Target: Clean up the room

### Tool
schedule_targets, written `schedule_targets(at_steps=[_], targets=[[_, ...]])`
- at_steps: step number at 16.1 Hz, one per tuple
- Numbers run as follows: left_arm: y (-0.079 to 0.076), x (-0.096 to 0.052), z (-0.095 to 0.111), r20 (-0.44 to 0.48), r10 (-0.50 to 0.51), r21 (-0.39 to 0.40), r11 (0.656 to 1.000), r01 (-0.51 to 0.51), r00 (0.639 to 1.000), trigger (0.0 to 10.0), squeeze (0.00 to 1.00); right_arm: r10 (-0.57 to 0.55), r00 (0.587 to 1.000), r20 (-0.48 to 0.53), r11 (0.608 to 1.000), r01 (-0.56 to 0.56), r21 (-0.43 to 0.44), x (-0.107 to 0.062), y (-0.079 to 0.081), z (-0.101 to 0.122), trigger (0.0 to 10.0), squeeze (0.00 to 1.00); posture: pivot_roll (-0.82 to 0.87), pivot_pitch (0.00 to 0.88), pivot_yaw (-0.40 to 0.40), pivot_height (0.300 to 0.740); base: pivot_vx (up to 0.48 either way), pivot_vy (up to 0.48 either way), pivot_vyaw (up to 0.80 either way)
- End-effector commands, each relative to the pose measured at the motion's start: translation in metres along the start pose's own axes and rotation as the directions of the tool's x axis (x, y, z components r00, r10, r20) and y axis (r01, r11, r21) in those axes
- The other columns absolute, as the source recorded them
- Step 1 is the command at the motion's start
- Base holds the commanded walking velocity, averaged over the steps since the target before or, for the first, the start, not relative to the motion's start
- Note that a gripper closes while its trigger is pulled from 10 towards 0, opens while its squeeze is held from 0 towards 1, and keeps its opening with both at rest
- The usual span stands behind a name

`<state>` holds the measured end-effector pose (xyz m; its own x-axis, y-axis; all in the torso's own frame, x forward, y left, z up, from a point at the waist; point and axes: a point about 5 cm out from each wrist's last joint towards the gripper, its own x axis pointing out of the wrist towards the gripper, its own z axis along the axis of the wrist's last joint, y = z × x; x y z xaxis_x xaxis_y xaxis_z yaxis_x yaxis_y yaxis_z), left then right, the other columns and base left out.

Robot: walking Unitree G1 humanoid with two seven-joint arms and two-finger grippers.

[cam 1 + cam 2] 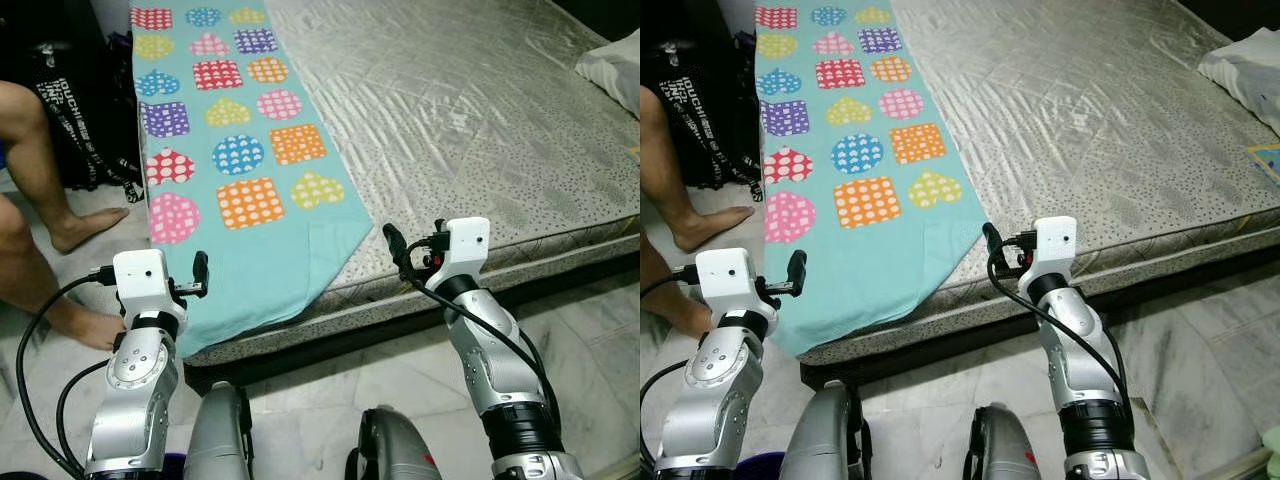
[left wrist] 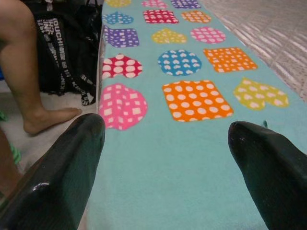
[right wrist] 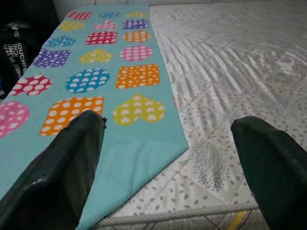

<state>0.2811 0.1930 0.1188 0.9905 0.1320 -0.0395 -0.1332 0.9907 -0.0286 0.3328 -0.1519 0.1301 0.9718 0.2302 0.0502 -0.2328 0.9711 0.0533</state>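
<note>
Turquoise blanket (image 1: 250,200) (multicoloured dotted shapes), grey speckled mattress (image 1: 470,130)

A person's bare leg (image 1: 35,160) beside a black bag (image 1: 85,100).

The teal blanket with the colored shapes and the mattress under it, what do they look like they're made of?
Teal blanket: probably soft fleece or terry, with a matte, slightly fuzzy surface and printed dotted shapes. Mattress: seemingly satiny quilted fabric; it shines in the light and shows stitched diamond lines with a speckled print.

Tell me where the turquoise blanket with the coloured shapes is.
The turquoise blanket lies along the mattress's left side, its near end hanging over the edge between both open grippers, left and right.
</note>
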Motion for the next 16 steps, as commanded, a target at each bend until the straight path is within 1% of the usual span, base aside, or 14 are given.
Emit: schedule_targets(at_steps=[1,2,3,6,8,10,11,12,14,16], targets=[[-0.005,-0.001,0.005,0.014,-0.012,-0.013,1.0,0.012,1.0,10.0,0.0,-0.003,1.0,-0.016,1.0,0.004,0.015,-0.004,0.0,-0.005,10.0,0.0,0.03,0.172,-0.041,0.628,0.0,0.0,0.0],[-0.01,-0.002,0.011,0.032,-0.01,-0.023,1.0,0.011,0.999,10.0,0.0,0.018,0.999,-0.028,0.999,-0.018,0.028,-0.001,0.007,-0.008,10.0,0.0,0.04,0.174,-0.043,0.628,0.0,0.0,0.0],[-0.01,-0.003,0.01,0.03,-0.008,-0.023,1.0,0.009,1.0,10.0,0.0,0.029,0.999,-0.03,0.999,-0.028,0.032,0.0,0.01,-0.009,10.0,0.0,0.04,0.174,-0.043,0.628,0.0,0.0,0.0],[-0.005,-0.01,0.004,0.007,0.011,-0.017,1.0,-0.011,1.0,10.0,0.0,0.056,0.998,-0.031,0.997,-0.055,0.046,0.007,0.022,-0.008,10.0,0.0,0.07,0.189,-0.048,0.628,0.0,0.0,0.0],[-0.001,-0.012,0.006,-0.005,0.034,-0.041,0.999,-0.034,0.999,10.0,0.0,0.068,0.997,-0.043,0.997,-0.066,0.036,0.009,0.028,-0.008,10.0,0.0,0.09,0.218,-0.067,0.628,0.0,0.0,0.0],[0.001,-0.013,0.007,-0.003,0.039,-0.036,0.999,-0.04,0.999,10.0,0.0,0.069,0.997,-0.046,0.997,-0.067,0.045,0.009,0.031,-0.009,10.0,0.0,0.09,0.215,-0.071,0.628,0.0,0.0,0.0],[0.002,-0.013,0.006,-0.006,0.043,-0.037,0.998,-0.043,0.999,10.0,0.0,0.081,0.996,-0.048,0.995,-0.079,0.053,0.007,0.035,-0.012,10.0,0.0,0.09,0.2,-0.051,0.628,0.0,0.0,0.0],[0.002,-0.013,0.005,-0.009,0.043,-0.038,0.998,-0.043,0.999,10.0,0.0,0.097,0.994,-0.049,0.994,-0.095,0.051,0.005,0.037,-0.015,10.0,0.0,0.09,0.195,-0.043,0.614,0.0,0.0,0.0],[0.001,-0.013,0.005,-0.009,0.038,-0.043,0.998,-0.038,0.999,10.0,0.0,0.085,0.995,-0.054,0.995,-0.082,0.063,0.004,0.034,-0.019,10.0,0.0,0.09,0.189,-0.035,0.594,0.0,0.0,0.0],[0.0,-0.012,0.007,0.003,0.032,-0.058,0.998,-0.031,0.999,10.0,0.0,0.077,0.995,-0.06,0.995,-0.073,0.07,0.005,0.032,-0.02,10.0,0.0,0.09,0.193,-0.036,0.594,0.0,0.0,0.0]])
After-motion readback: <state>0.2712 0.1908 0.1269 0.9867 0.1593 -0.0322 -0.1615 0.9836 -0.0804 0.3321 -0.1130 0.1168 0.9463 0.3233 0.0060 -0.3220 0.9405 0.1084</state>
